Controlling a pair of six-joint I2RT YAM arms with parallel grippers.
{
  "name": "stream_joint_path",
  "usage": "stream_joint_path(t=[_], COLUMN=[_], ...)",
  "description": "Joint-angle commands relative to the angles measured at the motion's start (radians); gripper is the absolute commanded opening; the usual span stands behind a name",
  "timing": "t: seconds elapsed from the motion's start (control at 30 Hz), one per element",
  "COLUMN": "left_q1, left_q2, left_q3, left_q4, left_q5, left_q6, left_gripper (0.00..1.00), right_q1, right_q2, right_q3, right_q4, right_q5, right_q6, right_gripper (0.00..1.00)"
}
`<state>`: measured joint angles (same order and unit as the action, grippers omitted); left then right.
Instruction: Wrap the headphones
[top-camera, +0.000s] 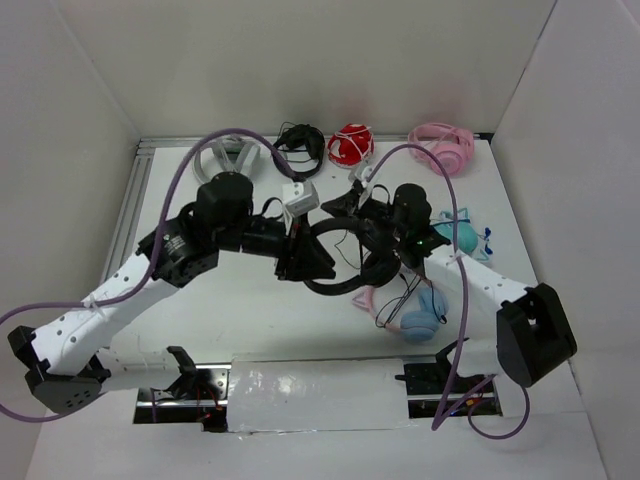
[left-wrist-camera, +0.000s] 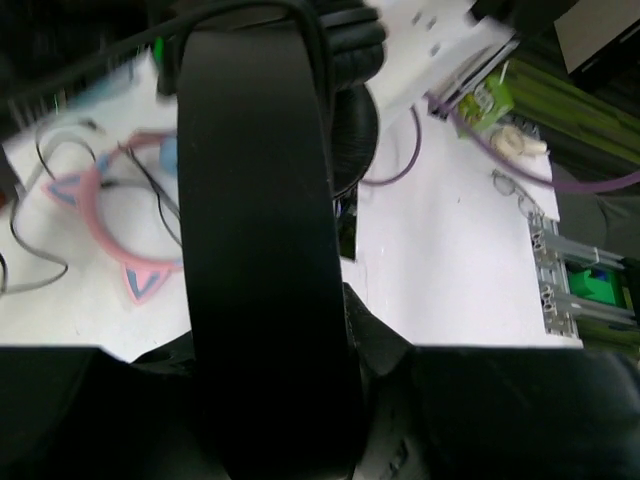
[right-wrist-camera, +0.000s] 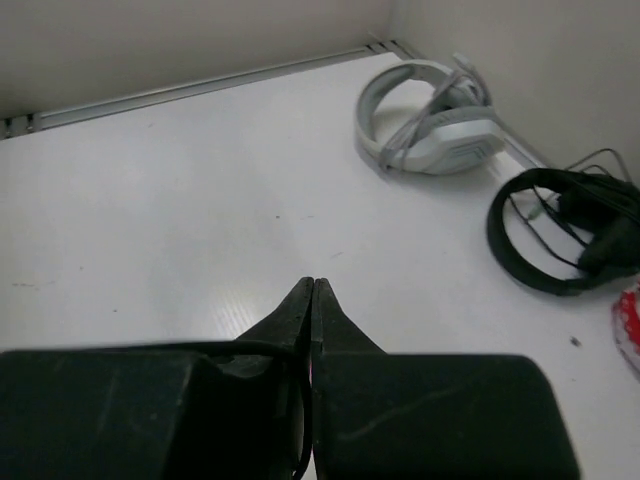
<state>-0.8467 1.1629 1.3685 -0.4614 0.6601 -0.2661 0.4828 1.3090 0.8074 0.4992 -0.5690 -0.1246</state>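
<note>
The black headphones (top-camera: 335, 286) hang above the middle of the table, with the band curving down to an ear cup (top-camera: 381, 266). My left gripper (top-camera: 305, 262) is shut on the headband, which fills the left wrist view (left-wrist-camera: 260, 250) as a broad black strip between the fingers (left-wrist-camera: 385, 345). My right gripper (top-camera: 347, 200) is just behind the headphones. Its jaws are closed (right-wrist-camera: 313, 285) on the thin black cord (right-wrist-camera: 305, 420), which runs down between them. More loose cord (top-camera: 402, 293) lies on the table below the ear cup.
Along the back wall lie white headphones (top-camera: 232, 158) (right-wrist-camera: 430, 130), another black pair (top-camera: 302, 140) (right-wrist-camera: 560, 235), a red pair (top-camera: 350, 146) and a pink pair (top-camera: 445, 145). A pink cat-ear pair with blue cups (top-camera: 425, 310) (left-wrist-camera: 100, 215) lies under the held headphones. A teal pair (top-camera: 460, 235) lies at right.
</note>
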Motion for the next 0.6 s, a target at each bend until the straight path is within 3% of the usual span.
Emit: stream_joint_path(t=[0.0,0.3,0.43,0.57], left_q1=[-0.018,0.001,0.012,0.021], left_q2=[0.010,0.165,0.159,0.107], left_q3=[0.188,0.602,0.658,0.613], left_q4=[0.040,-0.112,-0.125,-0.065], left_q5=[0.037,-0.056,-0.105,-0.171], left_q6=[0.025,0.019,0.015,0.028], left_gripper=[0.00,0.00,0.00,0.00], right_q1=[0.036,0.152,0.166,0.191], right_q2=[0.071,0.205,0.237,0.289], right_q3=[-0.007,0.027,-0.002,-0.063], right_q4=[0.087,0.139,0.185,0.245], right_q5=[-0.123,-0.097,-0.089,-0.104], right_q6=[0.059,0.106,0.156,0.221], right_gripper=[0.07,0.10,0.10,0.11])
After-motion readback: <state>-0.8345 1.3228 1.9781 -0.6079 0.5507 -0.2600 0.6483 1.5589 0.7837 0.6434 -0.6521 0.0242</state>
